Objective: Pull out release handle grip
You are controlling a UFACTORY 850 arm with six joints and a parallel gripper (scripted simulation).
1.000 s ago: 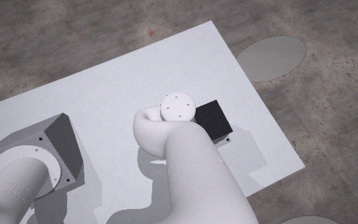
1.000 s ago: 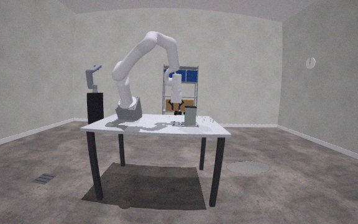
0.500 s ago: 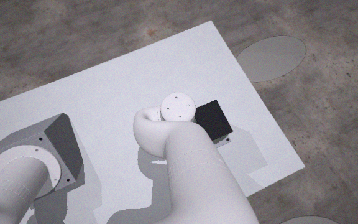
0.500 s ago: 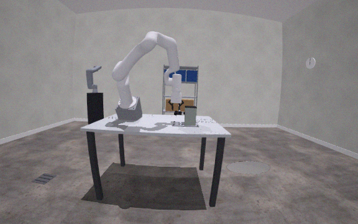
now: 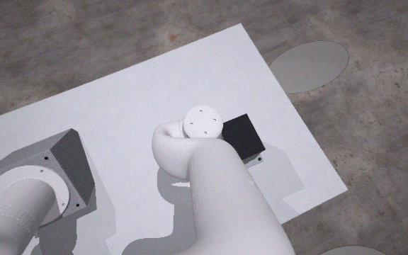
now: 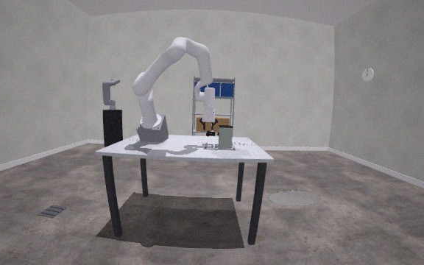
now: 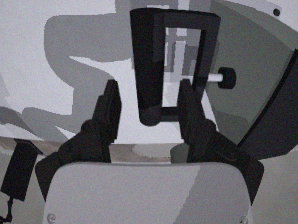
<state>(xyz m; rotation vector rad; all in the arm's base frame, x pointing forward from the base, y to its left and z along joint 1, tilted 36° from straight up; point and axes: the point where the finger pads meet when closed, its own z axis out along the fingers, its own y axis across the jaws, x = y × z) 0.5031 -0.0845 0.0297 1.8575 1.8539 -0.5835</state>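
Note:
The release handle's dark housing (image 5: 243, 136) stands on a bolted base plate near the table's right edge; it looks grey-green in the side view (image 6: 225, 137) and in the wrist view (image 7: 256, 76). The grip (image 7: 148, 63) is a dark frame with a thick bar on the side away from the housing. My gripper (image 7: 148, 91) points straight down and is open. Its two fingers stand on either side of the thick bar, apart from it. In the side view the gripper (image 6: 210, 129) hangs just left of the housing. In the overhead view my wrist (image 5: 202, 121) hides the fingers and the grip.
The arm's grey base block (image 5: 37, 170) sits at the table's left. A black pedestal with a grey device (image 6: 112, 125) stands behind the table's left end. A shelf rack (image 6: 213, 104) stands by the back wall. The table's right edge is close behind the housing.

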